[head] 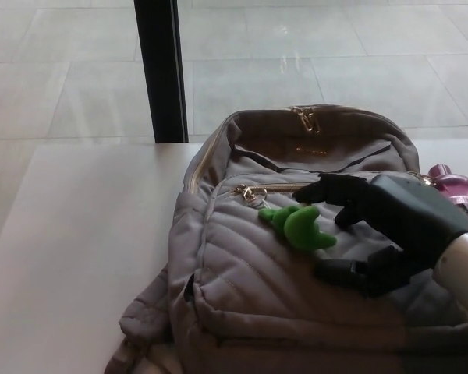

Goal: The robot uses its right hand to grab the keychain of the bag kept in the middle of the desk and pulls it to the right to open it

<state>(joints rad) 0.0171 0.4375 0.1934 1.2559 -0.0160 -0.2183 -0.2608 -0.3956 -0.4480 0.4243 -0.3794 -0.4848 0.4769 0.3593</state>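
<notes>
A grey quilted backpack (265, 296) lies on the white desk (78, 249), its front pocket facing up. A gold zipper (285, 187) runs across the pocket top, with its pull (252, 194) at the left end. A green keychain figure (299, 226) hangs from that pull and rests on the fabric. My right hand (378, 230) comes in from the right and hovers just right of the keychain. Its fingers (335, 188) are spread apart, one above the figure and the thumb (347, 271) below it. Nothing is held. My left hand does not show.
A pink object (452, 183) peeks out behind the bag at the right edge. A black window post (162, 70) stands behind the desk, with tiled floor beyond. Bare desk surface stretches to the left of the bag.
</notes>
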